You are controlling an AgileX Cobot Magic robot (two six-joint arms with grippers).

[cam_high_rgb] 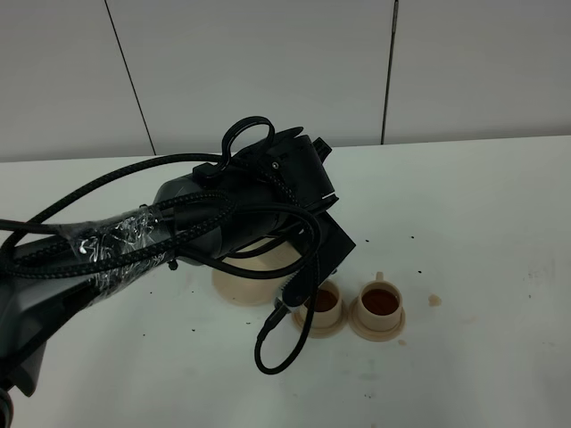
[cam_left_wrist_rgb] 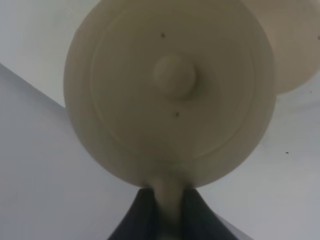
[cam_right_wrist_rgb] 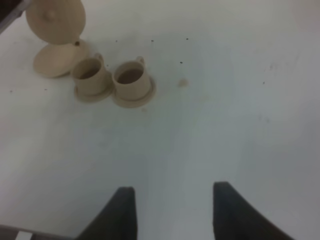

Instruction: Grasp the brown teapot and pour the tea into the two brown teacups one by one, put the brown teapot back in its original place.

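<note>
Left gripper (cam_left_wrist_rgb: 169,207) is clamping brown teapot (cam_left_wrist_rgb: 170,95), tipping toward left-edge teacup (cam_high_rgb: 323,304); other teacup (cam_high_rgb: 381,301) is holding tea; saucer (cam_high_rgb: 243,285) waiting; right gripper (cam_right_wrist_rgb: 172,210) gaping.

Left arm (cam_high_rgb: 178,232) stretched across the middle, cable-wrapped, left gripper (cam_left_wrist_rgb: 167,210) pinched on the brown teapot (cam_left_wrist_rgb: 170,90) handle, right gripper (cam_right_wrist_rgb: 172,210) hanging aloft (fingers (cam_right_wrist_rgb: 120,215) spread apart)

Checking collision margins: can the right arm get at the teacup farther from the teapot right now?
Probably yes. The right gripper is open and empty, with bare table between it and that teacup. The left gripper holds the brown teapot near the other teacup, so it crowds only that side.
</note>
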